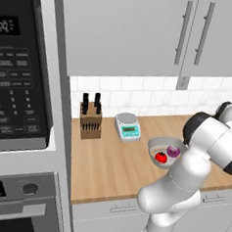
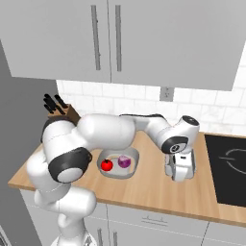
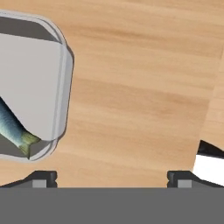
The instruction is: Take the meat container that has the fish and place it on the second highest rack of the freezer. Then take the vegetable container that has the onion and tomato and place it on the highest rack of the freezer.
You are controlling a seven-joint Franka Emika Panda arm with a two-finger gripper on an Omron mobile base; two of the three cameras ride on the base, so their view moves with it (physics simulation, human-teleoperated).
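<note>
Brightness: I get even, soft light in all three views, nothing dim or blown out.
Shadows: I see only faint shade under the wall cabinets (image 1: 128, 35) and a weak dark edge beside the knife block (image 1: 90, 121).
Glare: a small highlight on the tomato (image 2: 106, 165); the wooden counter (image 3: 140, 87) looks matte to me.
Sharpness: both base views are coarse and slightly soft; the microwave (image 1: 21, 67) panel text is unreadable for me.
Close view: the wood grain smears, and the fish (image 3: 13, 127) is soft at its edges.
Distortion: straight lines stay straight at my frame edges.
</note>
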